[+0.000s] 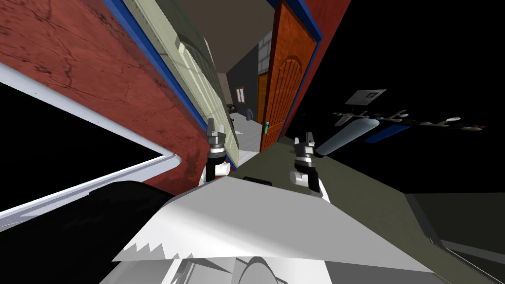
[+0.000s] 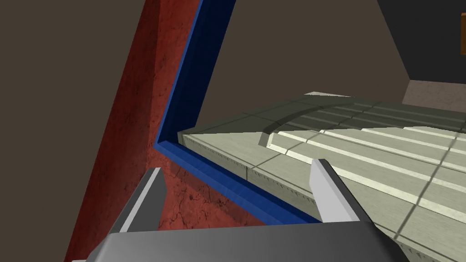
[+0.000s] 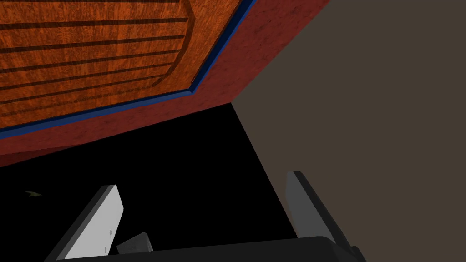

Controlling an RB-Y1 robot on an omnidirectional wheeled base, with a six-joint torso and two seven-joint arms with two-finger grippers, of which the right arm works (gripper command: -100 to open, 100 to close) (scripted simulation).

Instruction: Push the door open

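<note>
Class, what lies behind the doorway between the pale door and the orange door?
A light grey floor, a dark wall with a small frame, and a second orange door. The nearer orange door covers the rest.

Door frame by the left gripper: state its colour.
Blue. The door frame shows best in the left wrist view.
</note>
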